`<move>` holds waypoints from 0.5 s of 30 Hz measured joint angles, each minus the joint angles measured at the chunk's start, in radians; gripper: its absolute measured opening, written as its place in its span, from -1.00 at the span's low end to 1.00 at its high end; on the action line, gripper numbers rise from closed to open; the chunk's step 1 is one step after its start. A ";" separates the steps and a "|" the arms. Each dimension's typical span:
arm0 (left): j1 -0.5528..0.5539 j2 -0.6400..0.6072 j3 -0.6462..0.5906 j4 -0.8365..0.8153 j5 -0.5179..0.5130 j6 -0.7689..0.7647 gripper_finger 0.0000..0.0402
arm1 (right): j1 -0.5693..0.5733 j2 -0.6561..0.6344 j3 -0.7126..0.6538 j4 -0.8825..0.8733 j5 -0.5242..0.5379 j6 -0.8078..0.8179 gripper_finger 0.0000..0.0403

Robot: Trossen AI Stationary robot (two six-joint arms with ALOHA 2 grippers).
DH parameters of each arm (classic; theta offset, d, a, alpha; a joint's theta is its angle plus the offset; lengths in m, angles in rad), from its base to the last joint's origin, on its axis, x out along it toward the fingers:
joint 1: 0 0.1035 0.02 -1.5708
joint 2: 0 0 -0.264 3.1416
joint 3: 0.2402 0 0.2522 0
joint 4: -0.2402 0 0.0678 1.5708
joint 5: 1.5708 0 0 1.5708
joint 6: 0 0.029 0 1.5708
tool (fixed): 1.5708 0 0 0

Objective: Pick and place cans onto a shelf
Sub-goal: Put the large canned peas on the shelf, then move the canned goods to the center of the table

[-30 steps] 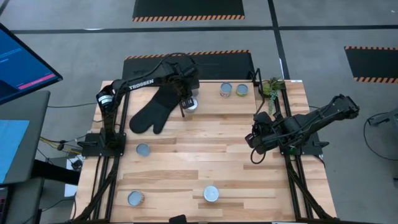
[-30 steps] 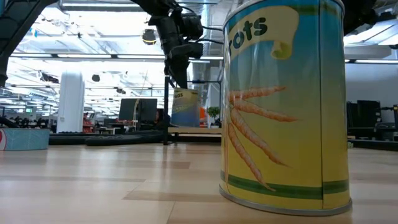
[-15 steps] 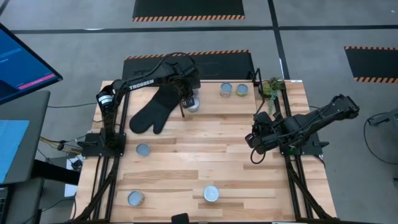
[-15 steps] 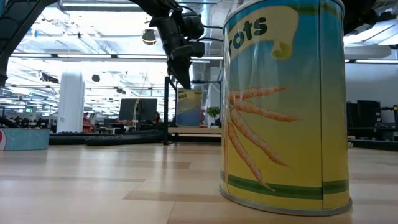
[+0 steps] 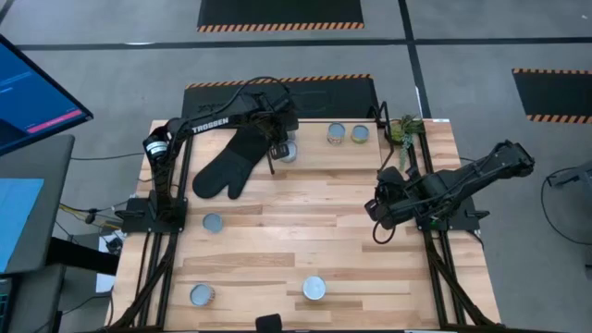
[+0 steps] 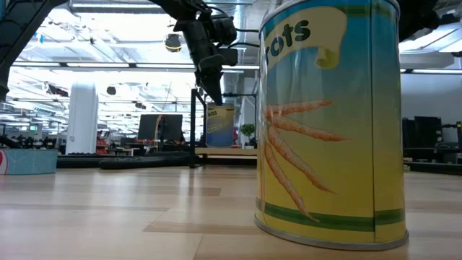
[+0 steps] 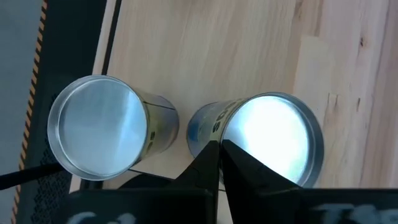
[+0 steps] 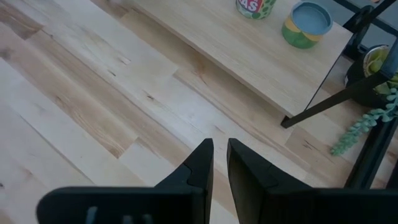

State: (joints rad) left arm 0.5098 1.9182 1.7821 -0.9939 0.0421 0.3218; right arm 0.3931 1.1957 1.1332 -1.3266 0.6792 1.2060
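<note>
Left pincer (image 5: 281,148) over shelf (image 5: 314,148) cans (image 7: 99,127)

Centre of table (image 5: 305,222): open plank between the two arms, nothing standing there.
Far left: black oven mitt (image 5: 225,165) lies flat, blocking the approach to the shelf (image 5: 314,148) from the left.
Shelf, left part: two cans occupy it, the closed, empty left gripper (image 5: 280,146) over them.
Shelf, right part: two cans (image 5: 337,134) stand just beside each other; bare board between them and the left gripper.
Far right corner: plant (image 5: 404,129) crowds the shelf end.
Near edge and mid-table left: three cans (image 5: 314,288) stand well apart, with wide gaps.
</note>
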 joint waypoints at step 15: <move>0.026 0.000 0.033 0.032 0.058 -0.079 -0.60 | 0.000 0.000 0.000 0.000 -0.003 -0.001 -0.65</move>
State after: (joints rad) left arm 0.5359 1.9182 1.8152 -0.9615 0.1001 0.2427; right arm 0.3931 1.1957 1.1332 -1.3270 0.6765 1.2053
